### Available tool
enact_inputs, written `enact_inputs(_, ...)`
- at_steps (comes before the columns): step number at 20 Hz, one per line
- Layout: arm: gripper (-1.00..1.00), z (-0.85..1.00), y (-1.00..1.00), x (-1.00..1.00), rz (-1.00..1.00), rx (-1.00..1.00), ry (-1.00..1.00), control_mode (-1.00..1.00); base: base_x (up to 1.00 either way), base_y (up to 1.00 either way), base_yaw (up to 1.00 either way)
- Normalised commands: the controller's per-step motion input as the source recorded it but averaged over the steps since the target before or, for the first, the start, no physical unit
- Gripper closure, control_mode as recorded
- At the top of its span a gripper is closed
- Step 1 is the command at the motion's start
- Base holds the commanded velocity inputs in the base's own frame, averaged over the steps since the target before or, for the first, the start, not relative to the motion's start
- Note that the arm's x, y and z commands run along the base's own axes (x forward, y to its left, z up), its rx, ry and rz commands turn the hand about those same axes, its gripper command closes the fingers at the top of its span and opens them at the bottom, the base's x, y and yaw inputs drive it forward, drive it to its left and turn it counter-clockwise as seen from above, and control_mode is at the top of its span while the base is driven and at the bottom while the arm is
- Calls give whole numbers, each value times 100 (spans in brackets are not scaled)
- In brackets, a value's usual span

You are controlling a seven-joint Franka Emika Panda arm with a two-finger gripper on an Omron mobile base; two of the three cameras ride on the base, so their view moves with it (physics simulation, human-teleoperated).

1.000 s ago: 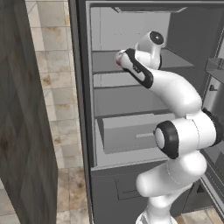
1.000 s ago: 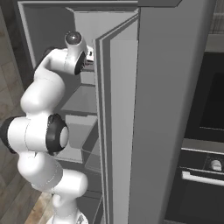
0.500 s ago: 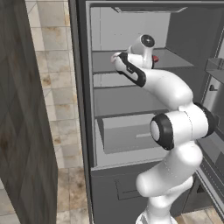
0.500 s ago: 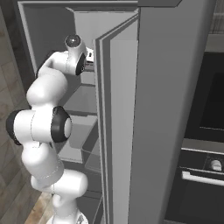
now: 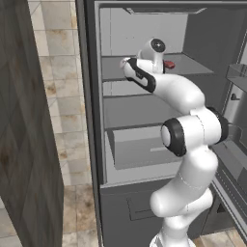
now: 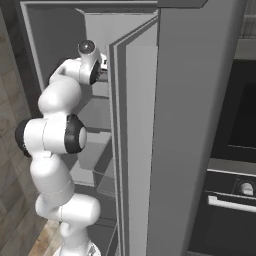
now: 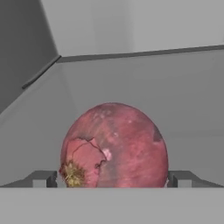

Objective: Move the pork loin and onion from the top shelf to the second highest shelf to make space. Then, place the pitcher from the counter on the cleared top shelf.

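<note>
The onion (image 7: 114,146), a smooth dark red ball with a torn patch of skin, sits on the grey top shelf (image 7: 183,96) close in front of the hand. My gripper (image 7: 113,179) is open, one finger tip on either side of the onion and neither visibly pressing it. In the left base view the hand (image 5: 155,50) reaches into the tallest compartment above the top shelf (image 5: 113,68), and the dark red pork loin peeks out on its right. The second highest shelf (image 5: 130,110) lies below. The pitcher and counter are out of view.
A grey drawer box (image 5: 144,149) stands under the shelves. The open fridge door with its bins (image 5: 236,77) hangs at the right, and in the right base view that door (image 6: 150,125) hides most of the interior. An oven front (image 6: 235,195) is further right. A dark panel (image 5: 24,144) stands at the left.
The hand has moved a little to the left and deeper over the top shelf, and the forearm has swung with it. The jaws have stayed open.
</note>
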Motion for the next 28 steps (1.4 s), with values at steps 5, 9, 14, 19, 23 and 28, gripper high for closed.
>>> enact_inputs(5,-100,-1,0,34,0,0,0,-100,0,0,0)
enact_inputs(9,100,-9,1,30,0,-1,0,-100,0,0,0)
enact_inputs(14,100,-11,1,18,0,-1,0,-100,0,0,0)
enact_inputs(19,100,-10,0,1,0,0,-5,-100,0,0,0)
enact_inputs(23,100,-6,0,-65,0,0,-13,-100,0,0,0)
enact_inputs(28,100,0,0,-100,0,0,-6,-100,0,0,0)
